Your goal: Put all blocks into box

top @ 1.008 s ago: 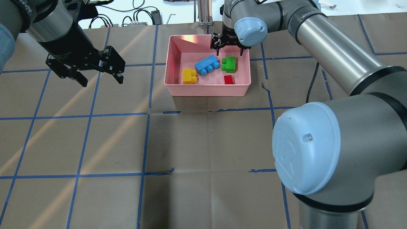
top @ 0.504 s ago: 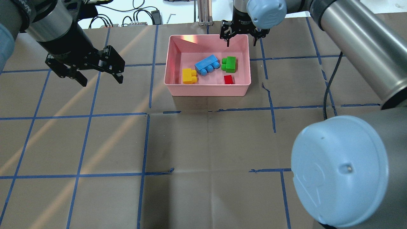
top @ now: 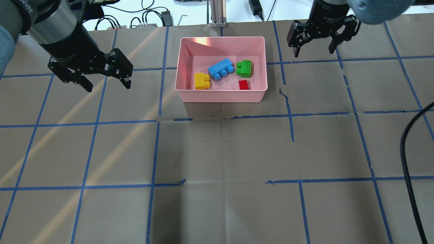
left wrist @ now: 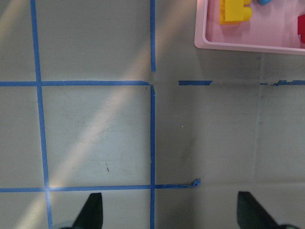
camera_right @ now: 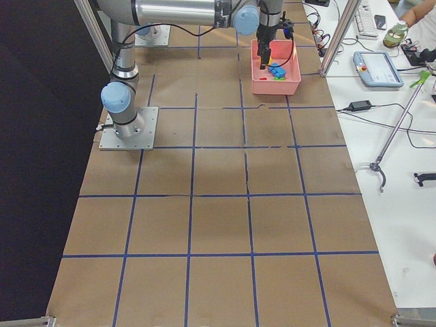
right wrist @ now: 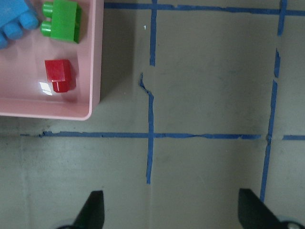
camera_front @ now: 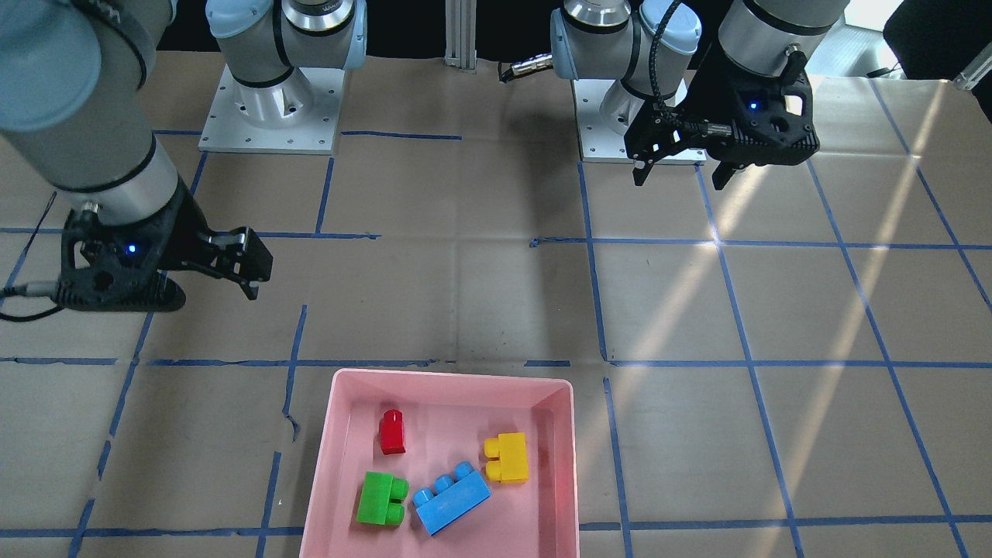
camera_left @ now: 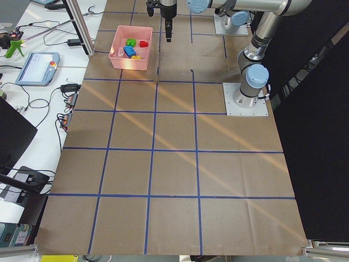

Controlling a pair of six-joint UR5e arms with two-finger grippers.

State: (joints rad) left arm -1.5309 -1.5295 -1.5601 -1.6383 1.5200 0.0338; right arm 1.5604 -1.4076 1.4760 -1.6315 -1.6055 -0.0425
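Note:
The pink box (top: 220, 97) stands at the far middle of the table. In it lie the yellow block (top: 201, 81), the blue block (top: 220, 68), the green block (top: 244, 68) and the red block (top: 243, 84). They show in the front view too: box (camera_front: 449, 378), red (camera_front: 393, 432), green (camera_front: 382, 499), blue (camera_front: 450, 498), yellow (camera_front: 506, 457). My left gripper (top: 108, 86) hangs open and empty left of the box. My right gripper (top: 314, 52) hangs open and empty right of the box's far corner. The right wrist view shows the green (right wrist: 64, 20) and red (right wrist: 59, 75) blocks.
Brown paper with a blue tape grid covers the table (top: 220, 152). Cables and an aluminium post (top: 217, 13) lie beyond the far edge. A black cable (top: 407, 152) hangs at the right. The left wrist view shows the box's near corner (left wrist: 248, 45).
My right gripper has moved from above the box's far right part out to the right, clear of the box. The left gripper and the blocks have not moved.

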